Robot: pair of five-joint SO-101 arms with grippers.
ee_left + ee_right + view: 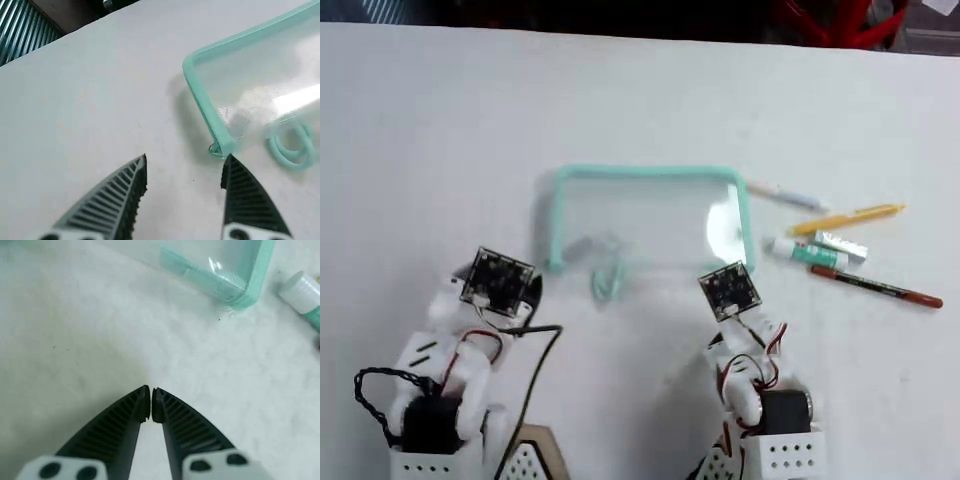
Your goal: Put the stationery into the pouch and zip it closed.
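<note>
Clear teal-trimmed pouch (640, 215) lies flat mid-tabletop (440, 130) and looks empty. The yellow pen (847, 218), red-brown pen (875, 286) and glue stick (800, 252) sit just beside its right end. My left claw (185, 162) is spread by a pouch corner. My right claw (150, 401) is pressed together, empty. Risks, my guess: the mouth lies flat, so pens may jam on the rim or shove the light pouch away. Nudged pens could roll.

The clear, teal-edged pouch (645, 215) lies flat on the white table (430, 120). Just to its right (all outside it) lie 5 items: a pale pen (783, 193), a yellow pen (847, 217), a glue stick (801, 252), a small white block (841, 245), a red-brown pen (876, 287).
</note>
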